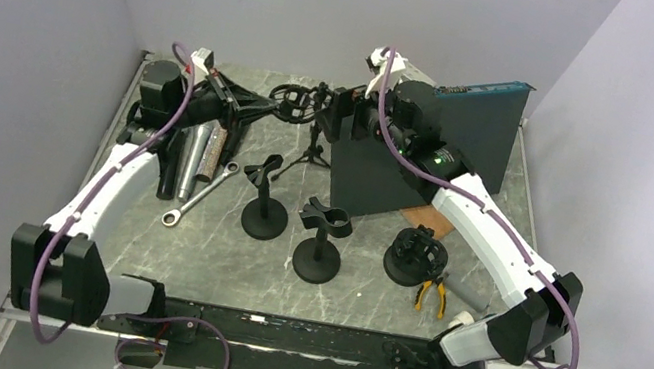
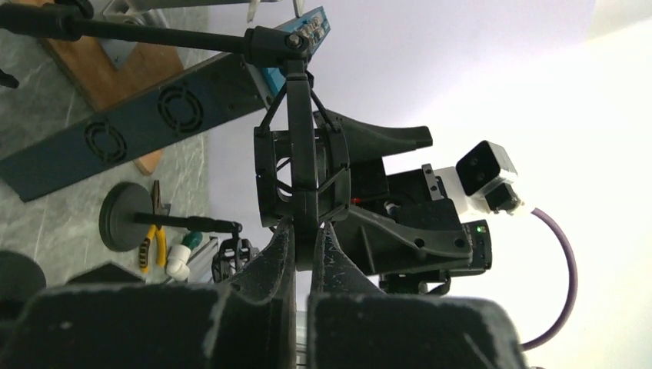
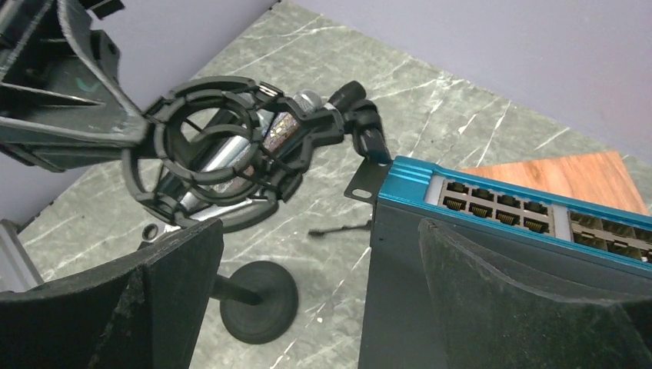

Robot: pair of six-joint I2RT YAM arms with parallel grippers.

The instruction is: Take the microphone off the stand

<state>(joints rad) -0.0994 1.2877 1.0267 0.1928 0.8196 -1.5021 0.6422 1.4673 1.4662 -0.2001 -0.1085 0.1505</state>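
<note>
On the marble bench (image 1: 362, 252), the left jaws are clamped, fingertips (image 2: 278, 250) nearly meeting, on the lower rim of the black shock mount (image 1: 290, 102) (image 2: 300, 154) (image 3: 223, 83). The mount sits atop a small tripod stand (image 1: 311, 153) and its ring is see-through and empty. The silver microphone (image 1: 193, 161) lies flat on the bench to the left of the shock mount, under the left arm and apart from the mount. Just to the right of the shock mount, the right jaws stand wide apart, fingers (image 3: 177, 292) gripping nothing, poised over the blue-topped network switch (image 3: 500, 207).
</note>
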